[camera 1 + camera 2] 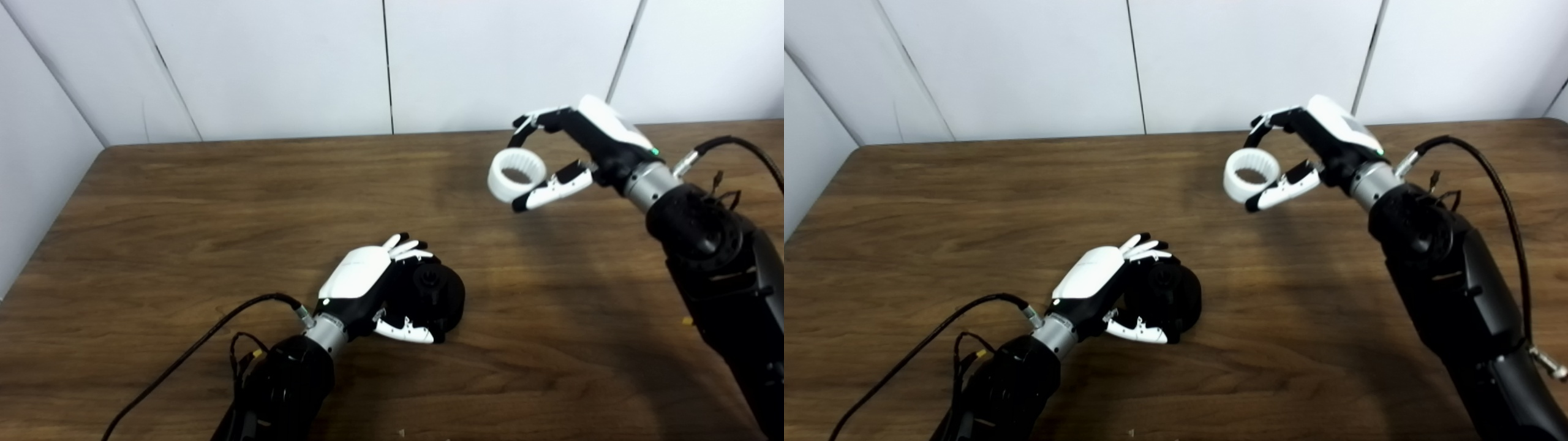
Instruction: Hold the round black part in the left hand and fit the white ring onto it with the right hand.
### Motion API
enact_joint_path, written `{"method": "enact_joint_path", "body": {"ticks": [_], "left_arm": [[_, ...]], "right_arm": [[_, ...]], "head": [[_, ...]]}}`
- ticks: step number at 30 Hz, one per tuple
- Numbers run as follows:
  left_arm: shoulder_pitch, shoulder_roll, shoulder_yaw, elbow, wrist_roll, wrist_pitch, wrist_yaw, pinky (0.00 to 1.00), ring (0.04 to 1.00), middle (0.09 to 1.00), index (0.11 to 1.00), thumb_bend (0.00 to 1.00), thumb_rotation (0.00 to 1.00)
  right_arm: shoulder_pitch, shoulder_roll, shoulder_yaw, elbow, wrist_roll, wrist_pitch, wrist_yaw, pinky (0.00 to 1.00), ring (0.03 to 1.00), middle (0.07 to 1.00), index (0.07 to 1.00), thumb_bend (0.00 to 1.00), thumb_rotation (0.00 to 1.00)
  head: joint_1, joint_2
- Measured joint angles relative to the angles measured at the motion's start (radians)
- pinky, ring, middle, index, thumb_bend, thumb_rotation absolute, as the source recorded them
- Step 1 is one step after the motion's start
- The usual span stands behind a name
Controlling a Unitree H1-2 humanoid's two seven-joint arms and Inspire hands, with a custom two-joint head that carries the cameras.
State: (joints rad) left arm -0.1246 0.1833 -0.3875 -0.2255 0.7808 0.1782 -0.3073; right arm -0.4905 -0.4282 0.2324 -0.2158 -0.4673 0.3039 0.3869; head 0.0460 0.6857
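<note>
The round black part (pixel 438 294) rests on the wooden table (pixel 184 214) near the front middle. My left hand (pixel 373 288) is closed around it, fingers over its top and thumb under its near side. The white ring (pixel 516 176), ribbed inside, is held in my right hand (pixel 566 153) between fingers and thumb. The ring is lifted above the table at the back right, well apart from the black part. In the right eye view the ring (pixel 1251 175) and the black part (pixel 1170 294) show the same way.
The table's back edge meets a white panelled wall (pixel 392 61). Black cables (pixel 184 361) trail from my left forearm over the table's front left. My right forearm (pixel 716 257) crosses the table's right side.
</note>
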Motion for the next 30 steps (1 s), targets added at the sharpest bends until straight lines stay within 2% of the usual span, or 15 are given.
{"method": "enact_joint_path", "body": {"ticks": [13,21,30], "left_arm": [[-0.002,-0.001,-0.004,0.005,0.003,0.001,0.012,0.87,1.0,0.934,0.79,0.88,0.35],[-0.002,-0.001,-0.004,0.005,0.002,0.002,0.013,0.87,1.0,0.938,0.793,0.87,0.35],[-0.003,-0.001,-0.005,0.005,0.004,0.003,0.011,0.86,1.0,0.935,0.801,0.88,0.36]], "right_arm": [[0.045,0.052,0.063,-0.09,-0.012,0.029,0.052,0.78,0.885,0.818,0.573,0.91,0.18],[0.059,0.075,0.091,-0.091,-0.027,0.028,0.062,0.77,0.882,0.813,0.57,0.91,0.16],[0.083,0.099,0.131,-0.088,-0.05,0.013,0.062,0.76,0.882,0.81,0.568,0.91,0.22]], "head": [[0.009,0.006],[0.009,0.005],[0.014,0.006]]}}
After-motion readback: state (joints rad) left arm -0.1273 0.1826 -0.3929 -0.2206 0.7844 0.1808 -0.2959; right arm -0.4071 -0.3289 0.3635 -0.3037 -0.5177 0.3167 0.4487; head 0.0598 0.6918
